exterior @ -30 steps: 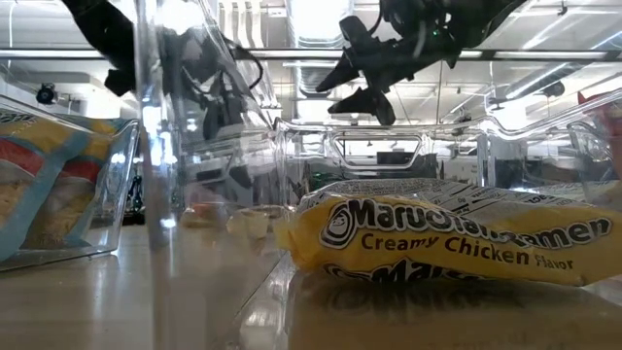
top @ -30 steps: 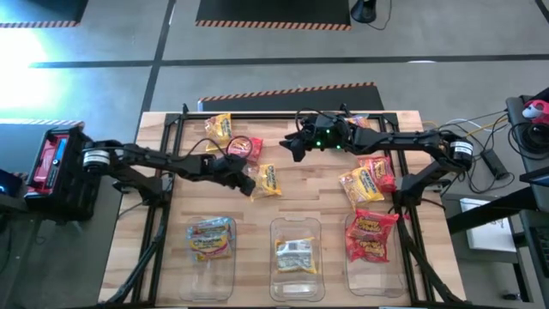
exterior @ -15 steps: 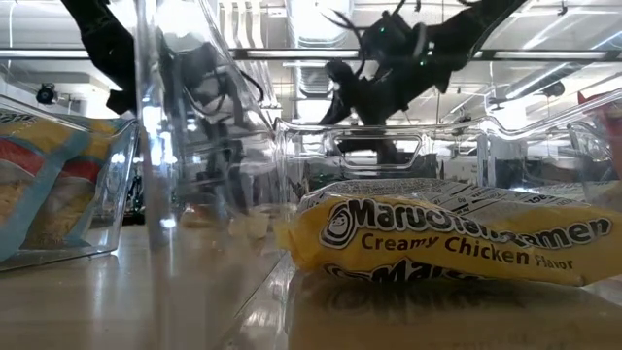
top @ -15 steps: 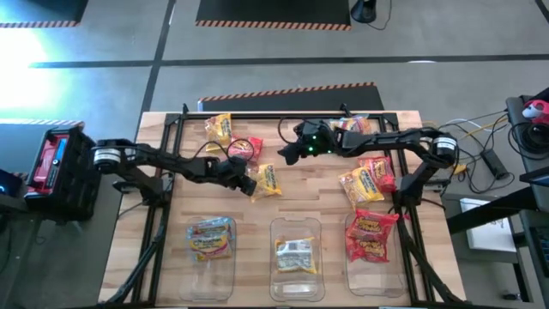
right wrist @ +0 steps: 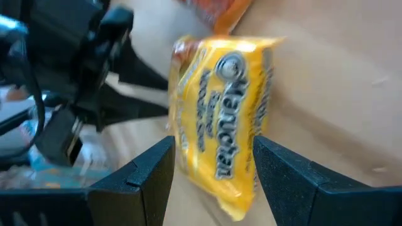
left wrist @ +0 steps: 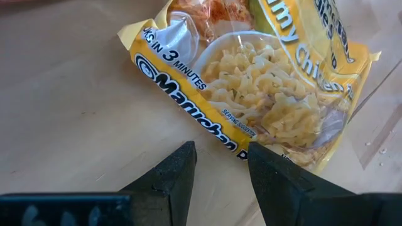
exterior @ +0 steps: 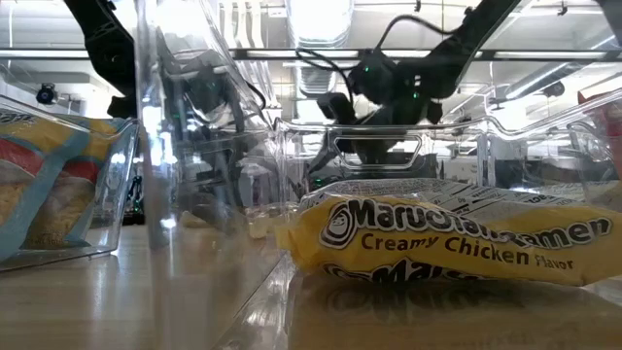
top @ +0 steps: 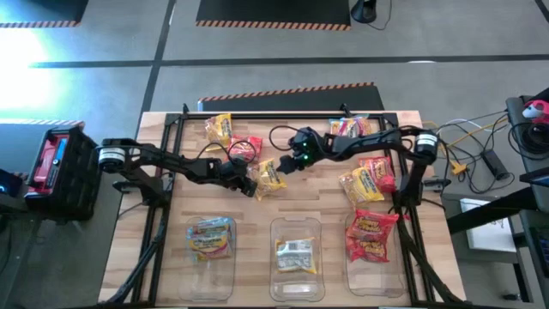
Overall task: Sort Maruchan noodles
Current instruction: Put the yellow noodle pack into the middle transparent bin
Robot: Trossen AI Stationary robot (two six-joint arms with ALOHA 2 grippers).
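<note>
A yellow Maruchan noodle packet [top: 271,177] [left wrist: 264,94] [right wrist: 220,119] lies on the wooden table near its middle. My left gripper [top: 250,183] [left wrist: 220,166] is just left of it, slanting down and open. The packet's printed edge [left wrist: 242,149] reaches to one fingertip [left wrist: 267,169], and bare wood shows in the gap. My right gripper [top: 287,165] [right wrist: 213,169] comes from the far right, open. Its two fingers stand either side of the packet as seen along them, a little short of it. My left gripper has one fingertip [left wrist: 260,160] at the packet's near printed edge [left wrist: 239,145], slanting down from the table's left. I cannot tell whether it touches the packet. The packet lies flat on the wood.
A red packet [top: 245,148] and an orange-yellow one [top: 219,129] lie at the far left, with more packets at the right [top: 364,180] [top: 347,127]. Three clear bins line the near edge [top: 190,257] [top: 276,273] [top: 352,273], and each holds packets. A black frame rail [top: 283,116] crosses the far side.
My right gripper has come down toward the table's near edge and a little left, rolling as it went. It now hangs by the yellow packet. My left gripper has sunk a little beside the same packet. The packet has stayed about where it was.
</note>
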